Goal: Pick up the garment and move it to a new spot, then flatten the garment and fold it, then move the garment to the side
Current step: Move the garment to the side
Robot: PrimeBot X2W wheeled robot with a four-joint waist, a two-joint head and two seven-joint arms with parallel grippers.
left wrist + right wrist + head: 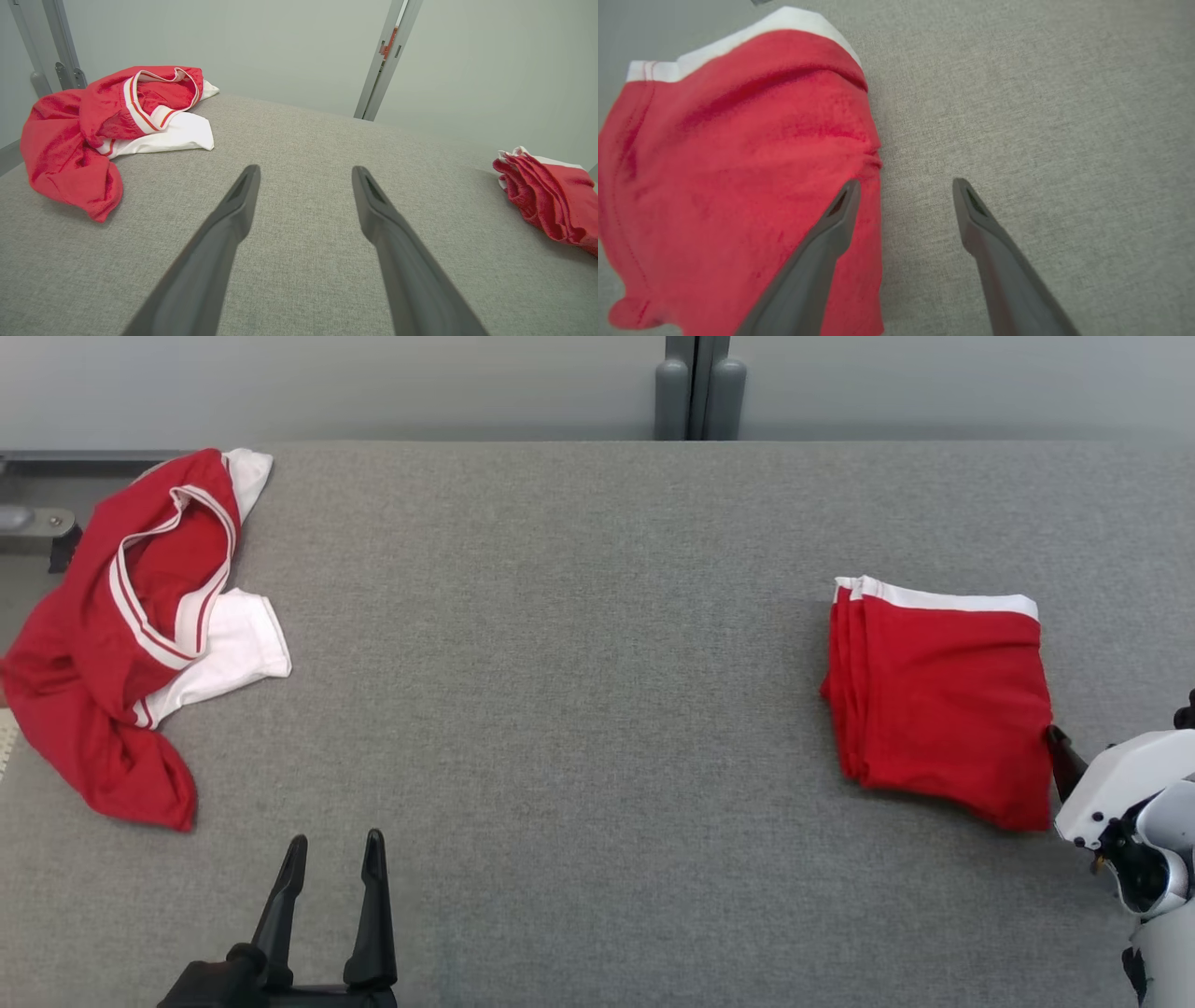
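A folded red garment with a white edge (pixel 943 695) lies on the right part of the grey table (pixel 560 663). My right gripper (pixel 1060 747) sits at its right edge, open; in the right wrist view one finger (pixel 840 210) hangs over the red cloth (pixel 738 177) and the other (pixel 966 205) over bare table, gripping nothing. A second red and white garment (pixel 131 635) lies crumpled at the far left, also seen in the left wrist view (pixel 107 121). My left gripper (pixel 331 859) is open near the front edge, empty, well right of that heap.
The table's left edge runs under the crumpled garment, with a metal frame (pixel 37 523) beyond it. A grey post (pixel 698 387) stands behind the back edge against a pale wall. The folded garment (pixel 551 196) shows at the left wrist view's right side.
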